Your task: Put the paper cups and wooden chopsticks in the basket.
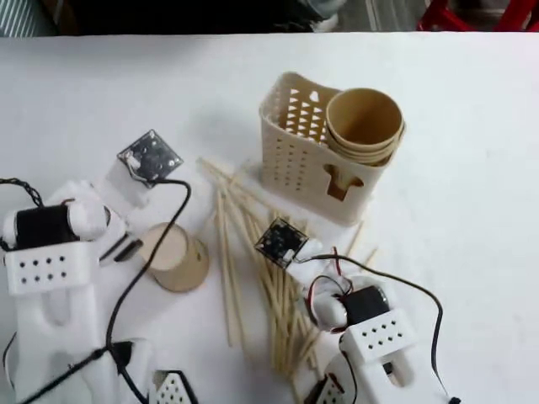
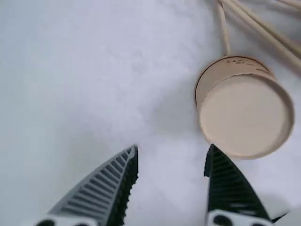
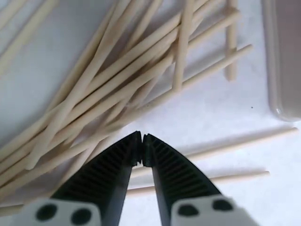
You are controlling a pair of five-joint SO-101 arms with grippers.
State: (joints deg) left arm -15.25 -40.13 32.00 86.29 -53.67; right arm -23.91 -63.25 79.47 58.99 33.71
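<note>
White surface (image 1: 472,126) carries the basket (image 1: 290,160), cups (image 1: 364,122) stacked inside. Apart from it a cup (image 1: 175,257) stands upside down, my left hand (image 2: 172,157) wide to take it; my right hand (image 3: 142,139), pinched empty, hovers over chopsticks (image 3: 117,80) beside the basket.

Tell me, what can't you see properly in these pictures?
1. How many paper cups are stacked in the basket: in the high view they nest together, and the basket wall hides their bodies.
2. The lower ends of the chopsticks: in the high view the right arm covers them.
3. Most of the basket: in the right wrist view it is cut off by the edge.
</note>
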